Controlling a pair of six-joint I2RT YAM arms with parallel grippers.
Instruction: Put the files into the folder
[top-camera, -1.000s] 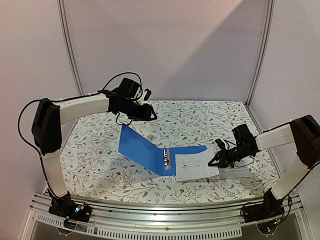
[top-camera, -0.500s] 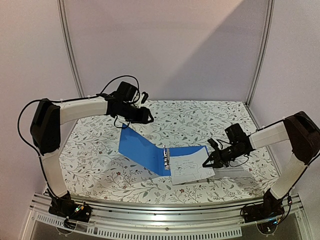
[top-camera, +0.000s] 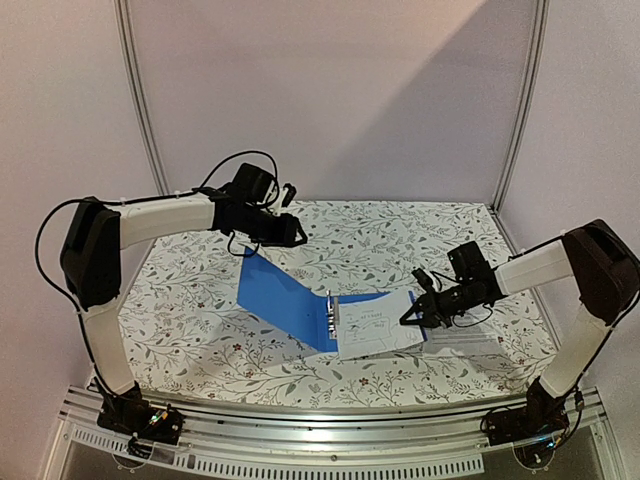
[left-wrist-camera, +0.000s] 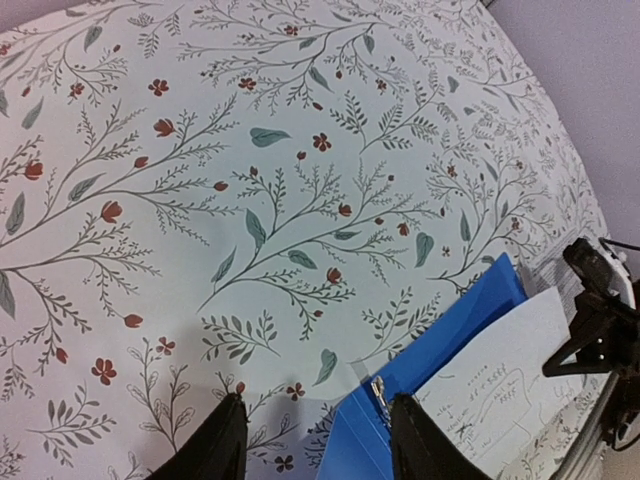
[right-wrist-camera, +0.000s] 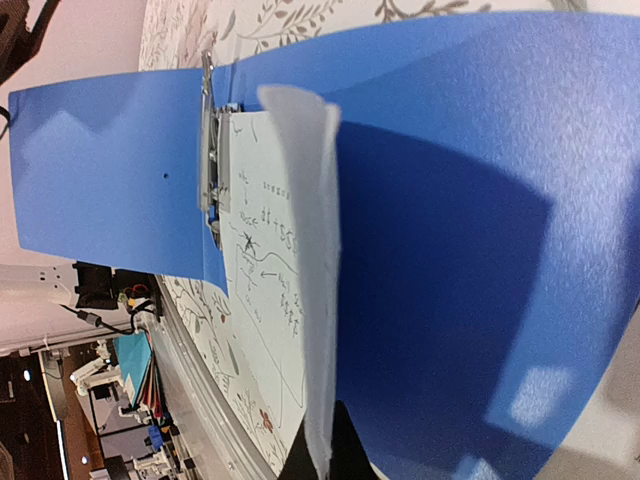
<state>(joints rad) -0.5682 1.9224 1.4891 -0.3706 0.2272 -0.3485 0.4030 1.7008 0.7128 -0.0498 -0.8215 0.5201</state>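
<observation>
Files (top-camera: 378, 332) pinched by right jaws over folder (top-camera: 280, 295).

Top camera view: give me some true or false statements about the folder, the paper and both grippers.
1. The folder is open. True.
2. The paper sheet lies on the folder's left cover. False: it lies on the right half, to the right of the ring clip.
3. The right gripper is at the sheet's right edge. True.
4. The left gripper is clamped on the folder's cover. False: its fingers stand apart, with nothing gripped between them.
5. The sheet carries handwritten text and a drawing. True, as the right wrist view shows.
</observation>
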